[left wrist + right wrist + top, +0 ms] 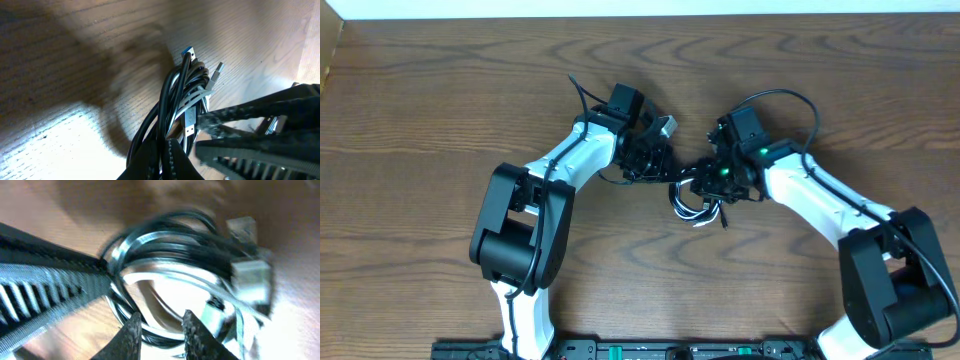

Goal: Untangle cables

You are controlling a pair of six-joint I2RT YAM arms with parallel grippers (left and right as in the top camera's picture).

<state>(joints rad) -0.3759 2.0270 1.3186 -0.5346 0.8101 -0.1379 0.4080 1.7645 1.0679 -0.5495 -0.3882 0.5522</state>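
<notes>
From where I stand there is one wooden table (440, 90). At it are two white-and-black arms, the left arm (555, 165) on the left and the right arm (820, 195) on the right. Each ends in one gripper, so two in all, the left gripper (655, 165) and the right gripper (698, 185), with two fingers apiece. Between them sits a single tangle of two cords, one black cable (167, 100) and one white cable (195, 96). In it I count three plug ends, one blue-tipped plug (188, 51) and two silver plugs (216, 75); whether there are more I cannot tell.
</notes>
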